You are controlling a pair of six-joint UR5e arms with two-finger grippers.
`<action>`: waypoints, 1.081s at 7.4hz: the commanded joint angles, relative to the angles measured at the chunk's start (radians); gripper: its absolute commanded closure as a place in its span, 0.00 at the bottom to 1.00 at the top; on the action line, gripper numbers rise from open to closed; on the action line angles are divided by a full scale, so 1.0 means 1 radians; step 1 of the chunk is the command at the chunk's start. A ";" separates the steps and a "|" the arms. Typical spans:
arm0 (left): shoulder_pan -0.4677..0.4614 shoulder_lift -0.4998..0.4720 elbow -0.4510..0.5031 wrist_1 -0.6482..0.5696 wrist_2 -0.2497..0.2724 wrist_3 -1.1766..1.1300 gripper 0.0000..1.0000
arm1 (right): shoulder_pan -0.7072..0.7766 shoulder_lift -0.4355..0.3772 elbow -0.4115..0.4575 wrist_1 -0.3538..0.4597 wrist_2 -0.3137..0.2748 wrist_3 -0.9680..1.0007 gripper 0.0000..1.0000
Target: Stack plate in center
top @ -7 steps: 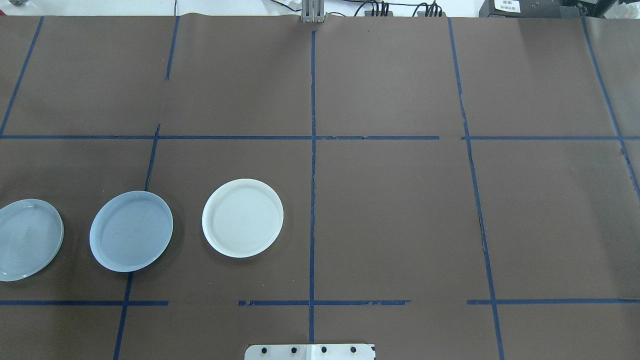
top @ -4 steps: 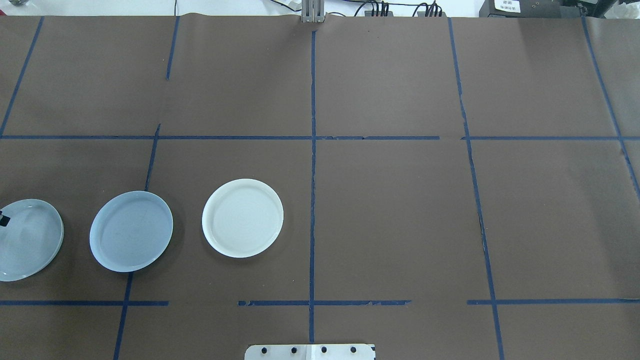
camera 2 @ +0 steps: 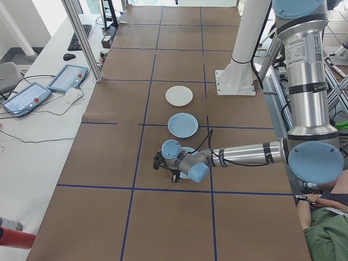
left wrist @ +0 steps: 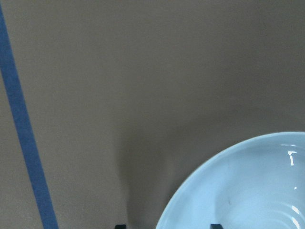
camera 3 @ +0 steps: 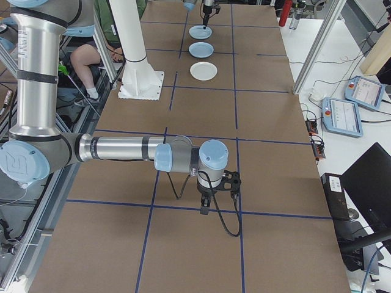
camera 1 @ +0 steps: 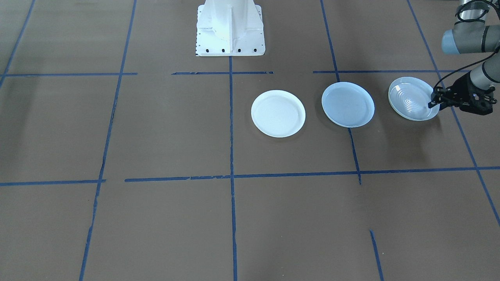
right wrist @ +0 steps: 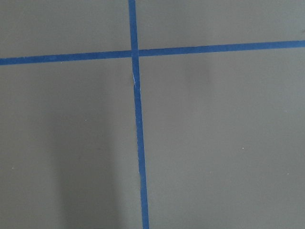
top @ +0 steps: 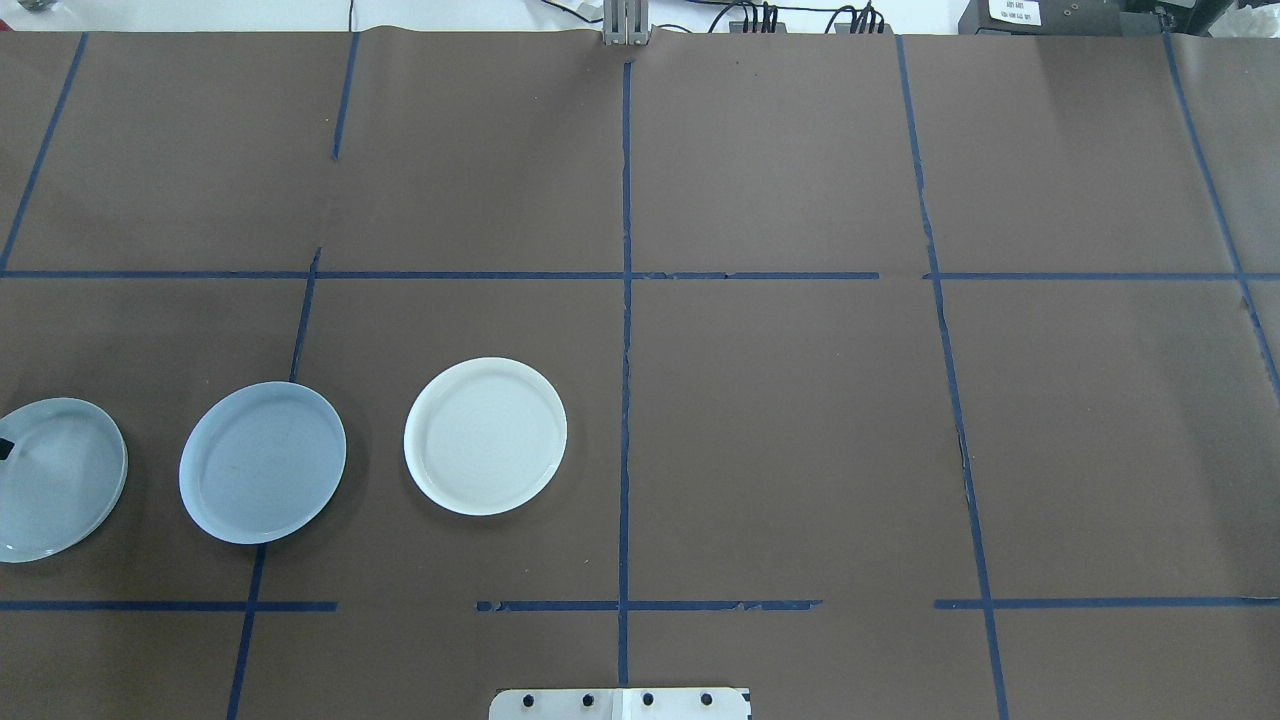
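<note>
3 plates sit in a row on the brown surface point(camera 1: 156, 128): white plate point(camera 1: 278, 113), blue plate point(camera 1: 347, 104) in the middle, ringed plate point(camera 1: 413, 98) at the end. The left gripper point(camera 1: 434, 102) sits low at the ringed plate's outer rim, at 3 o'clock of it in the front view. Its jaws look parted, one tip either side of the rim, nothing held yet. That edge approach suits a flat plate: pinch the rim, lift, carry it onto the blue one. The right gripper point(camera 3: 204, 209) hangs over bare surface far off; I cannot tell its jaw state.
</note>
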 commanded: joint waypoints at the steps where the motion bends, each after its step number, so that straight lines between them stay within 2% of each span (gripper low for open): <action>1: -0.001 0.000 -0.004 0.005 -0.004 0.003 1.00 | 0.000 0.000 0.000 0.000 0.000 0.000 0.00; 3: -0.013 0.003 -0.011 0.002 -0.012 0.009 1.00 | 0.000 0.000 0.000 0.000 0.000 0.000 0.00; 4: -0.016 0.005 -0.003 0.003 -0.109 0.035 1.00 | 0.000 0.000 0.000 0.000 0.000 0.000 0.00; 5: -0.057 0.009 -0.004 0.003 -0.189 0.088 1.00 | 0.001 0.000 0.000 0.000 0.000 0.000 0.00; 6: -0.130 0.015 -0.018 0.002 -0.220 0.093 1.00 | 0.000 0.000 0.000 0.000 0.000 0.000 0.00; 8: -0.191 0.020 -0.058 0.005 -0.236 0.090 1.00 | 0.000 0.000 0.000 0.000 0.000 0.000 0.00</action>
